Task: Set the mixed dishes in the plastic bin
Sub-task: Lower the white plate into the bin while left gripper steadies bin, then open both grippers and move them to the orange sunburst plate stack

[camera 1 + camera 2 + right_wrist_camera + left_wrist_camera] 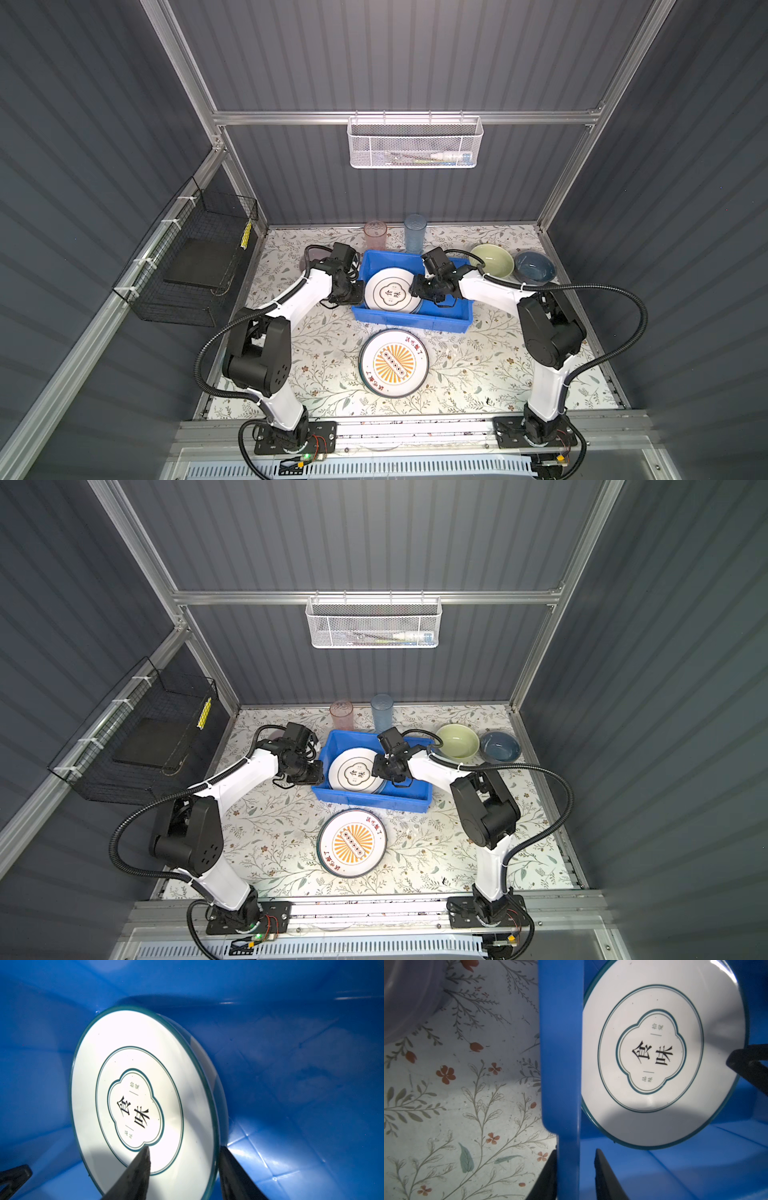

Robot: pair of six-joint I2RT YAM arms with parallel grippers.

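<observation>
The blue plastic bin [411, 322] [374, 802] stands mid-table. A white ringed plate [390, 293] [135, 1095] leans tilted inside it. My right gripper [415, 291] [185, 1148] is open astride the plate's right rim. One finger lies over the plate's face and one behind it. My left gripper [358, 291] [576, 1151] is part open astride the bin's left wall [566, 1084]. An orange sunburst plate [394, 362] lies in front of the bin. Pink [375, 235] and blue [414, 232] tumblers stand behind it. Pale-green [492, 259] and dark-blue [535, 267] bowls sit at the right. A lilac bowl [404, 1001] lies left of the bin.
A white mesh basket [414, 143] hangs on the back wall. A black wire basket [195, 266] is fixed to the left wall. Both arms reach in over the floral table [324, 374] from the front rail.
</observation>
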